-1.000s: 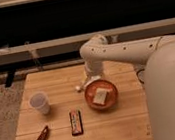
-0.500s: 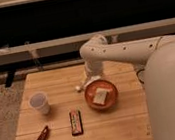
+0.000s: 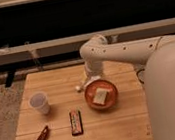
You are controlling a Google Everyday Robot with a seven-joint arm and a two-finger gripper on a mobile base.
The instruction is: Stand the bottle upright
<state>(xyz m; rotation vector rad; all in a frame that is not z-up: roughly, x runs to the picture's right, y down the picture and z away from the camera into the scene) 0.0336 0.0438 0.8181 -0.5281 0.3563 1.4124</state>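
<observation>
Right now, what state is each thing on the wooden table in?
Small clear plastic bottle with white cap: apparently lying down, not upright.
White paper cup: upright.
Orange round bowl: upright, holding pale food.
Dark rectangular snack bar: lying flat.
Red slim packet: lying flat.
Gripper: raised above the table, beside the bottle.

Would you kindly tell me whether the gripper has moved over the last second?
No. The gripper stays raised above the table beside the orange bowl's far-left rim, exactly where it was.
</observation>
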